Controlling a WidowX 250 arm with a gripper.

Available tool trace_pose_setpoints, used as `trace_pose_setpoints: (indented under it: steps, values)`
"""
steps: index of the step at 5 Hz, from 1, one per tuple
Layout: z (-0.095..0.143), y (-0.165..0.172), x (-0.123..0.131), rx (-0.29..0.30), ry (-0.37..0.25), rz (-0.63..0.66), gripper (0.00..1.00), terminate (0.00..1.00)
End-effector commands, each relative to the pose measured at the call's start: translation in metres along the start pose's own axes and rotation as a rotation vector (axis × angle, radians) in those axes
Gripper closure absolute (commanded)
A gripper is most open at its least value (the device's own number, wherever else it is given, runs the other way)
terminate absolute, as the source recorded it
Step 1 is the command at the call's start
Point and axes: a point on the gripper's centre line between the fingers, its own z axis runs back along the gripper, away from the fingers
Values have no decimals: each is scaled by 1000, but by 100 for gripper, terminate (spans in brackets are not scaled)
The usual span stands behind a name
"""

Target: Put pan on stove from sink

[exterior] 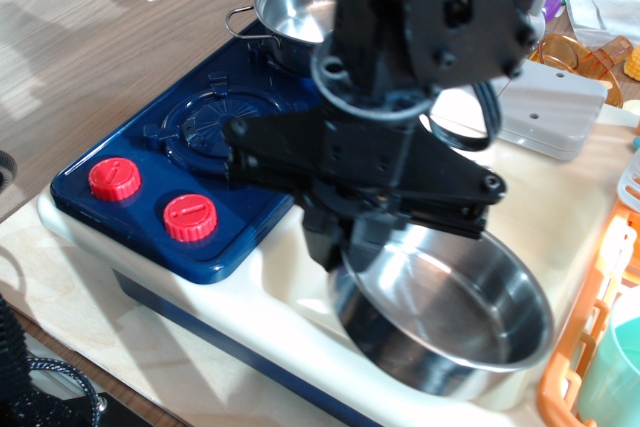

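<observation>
The pan (455, 322) is a shiny shallow steel bowl shape, tilted and raised over the cream sink (285, 297). Its handle is not visible. My gripper (340, 247) is shut on the pan's left rim and holds it from above. The black arm hides the sink's back half and the faucet's neck. The dark blue stove (205, 127) lies left of the sink, with a round burner ring and two red knobs (190, 217) at its front. The gripper is just right of the stove's edge.
A deeper steel pot (290, 2) with a small side handle stands on the stove's back burner. The faucet's grey base (560, 112) is behind the sink. An orange dish rack (590, 347) with a teal cup (615, 372) borders the sink on the right.
</observation>
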Motion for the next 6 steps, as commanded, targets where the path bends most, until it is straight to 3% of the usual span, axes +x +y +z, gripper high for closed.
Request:
trace_pose_setpoints:
  steps: [1, 3, 4, 6]
  values:
    - [22, 29, 21, -81, -144, -280, 100, 0]
    - [30, 67, 48, -163, -251, -616, 100, 0]
    - [28, 76, 70, -211, -260, -731, 100, 0]
    - [28, 92, 106, -210, -316, -873, 100, 0]
